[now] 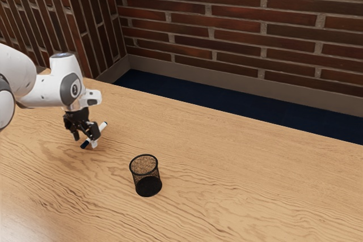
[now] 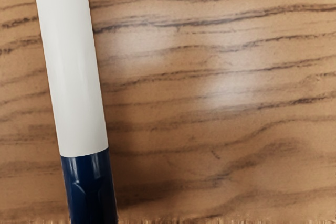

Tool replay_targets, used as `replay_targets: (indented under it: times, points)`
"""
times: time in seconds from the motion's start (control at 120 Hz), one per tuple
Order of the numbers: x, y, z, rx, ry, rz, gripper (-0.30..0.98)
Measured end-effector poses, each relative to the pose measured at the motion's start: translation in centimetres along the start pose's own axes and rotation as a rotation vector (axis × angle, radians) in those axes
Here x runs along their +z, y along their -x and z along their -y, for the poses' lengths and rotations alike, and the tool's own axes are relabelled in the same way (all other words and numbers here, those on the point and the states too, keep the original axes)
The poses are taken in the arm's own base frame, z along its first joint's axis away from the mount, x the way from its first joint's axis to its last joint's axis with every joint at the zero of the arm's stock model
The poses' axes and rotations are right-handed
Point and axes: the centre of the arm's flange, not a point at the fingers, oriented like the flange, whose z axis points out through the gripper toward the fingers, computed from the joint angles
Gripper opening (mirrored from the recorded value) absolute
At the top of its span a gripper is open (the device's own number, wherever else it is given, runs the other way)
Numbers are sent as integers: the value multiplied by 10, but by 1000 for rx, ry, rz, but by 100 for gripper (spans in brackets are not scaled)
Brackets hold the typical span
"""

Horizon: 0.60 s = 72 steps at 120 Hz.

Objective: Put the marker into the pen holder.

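In the exterior view, the gripper [image 1: 85, 141] is low over the wooden bench [image 1: 238, 191], its jaws spread, with the white marker [image 1: 102, 128] lying aslant at them; whether either side touches it I cannot tell. The black mesh pen holder [image 1: 143, 174] stands upright and apart, nearer the viewer and toward the exterior view's right. In the wrist view, the marker's white barrel runs beside bare wood grain into its navy end [image 2: 90, 190], close under the hand. I judge the grasp to be the step in hand: the next move calls for centring the barrel between the jaws, then closing squarely. Lifting, tipping it upright and carrying it over the holder's rim remain.
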Motion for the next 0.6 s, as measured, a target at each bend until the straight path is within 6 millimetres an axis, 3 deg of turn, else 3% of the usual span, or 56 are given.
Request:
replay_targets:
  times: [0.233, 0.6]
  points:
    - [8, 7, 8, 1, 0, 15, 67]
    - [4, -9, 21, 19, -24, -9, 67]
